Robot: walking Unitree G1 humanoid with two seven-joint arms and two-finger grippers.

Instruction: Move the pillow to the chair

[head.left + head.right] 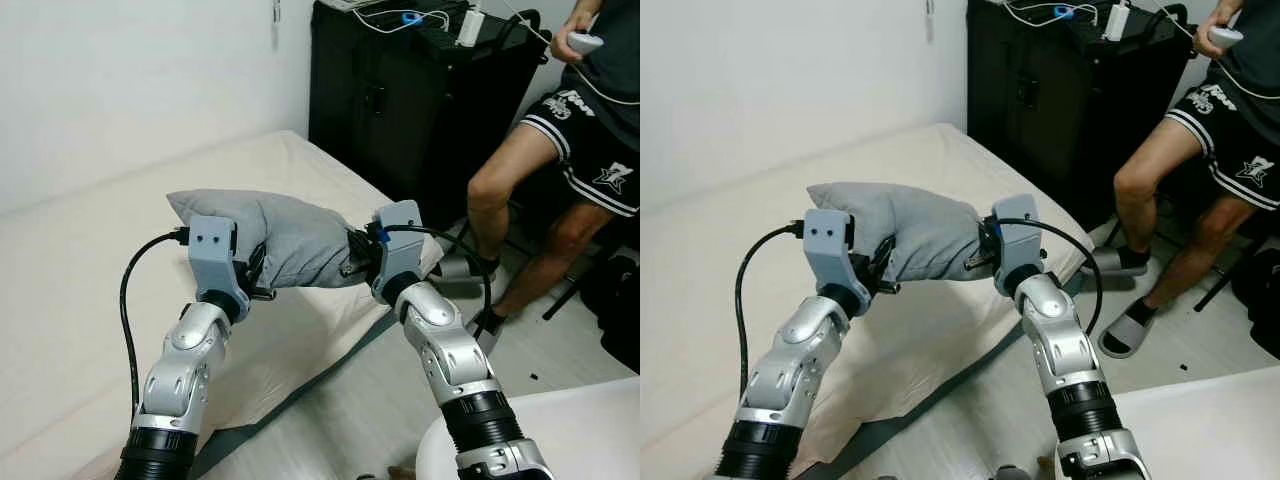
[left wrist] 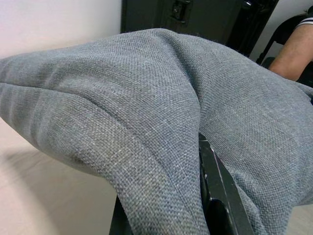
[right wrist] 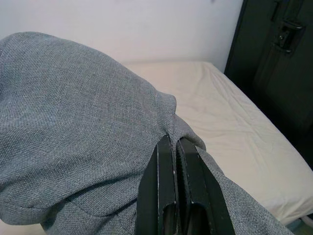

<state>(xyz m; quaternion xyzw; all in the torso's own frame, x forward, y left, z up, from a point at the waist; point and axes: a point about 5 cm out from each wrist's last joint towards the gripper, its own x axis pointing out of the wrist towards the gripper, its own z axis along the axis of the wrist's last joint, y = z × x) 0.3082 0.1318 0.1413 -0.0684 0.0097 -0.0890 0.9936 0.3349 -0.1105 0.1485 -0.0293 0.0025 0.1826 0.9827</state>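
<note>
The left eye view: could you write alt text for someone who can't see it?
Two silver robot arms hold a grey fabric pillow up above a cream-sheeted bed, the left gripper and right gripper clamping its opposite ends. A seated person holding a white controller sits beside a black cabinet.

A bed (image 1: 90, 260) with a cream sheet (image 1: 940, 170) runs along the white wall, its far end just beside a black cabinet. The sheet is lightly creased, and its edge hangs over a darker grey base (image 1: 300, 395). Beside the bed lies a pale floor (image 1: 560, 350), on which a person's two feet in grey slippers (image 1: 1128, 330) rest.
</note>
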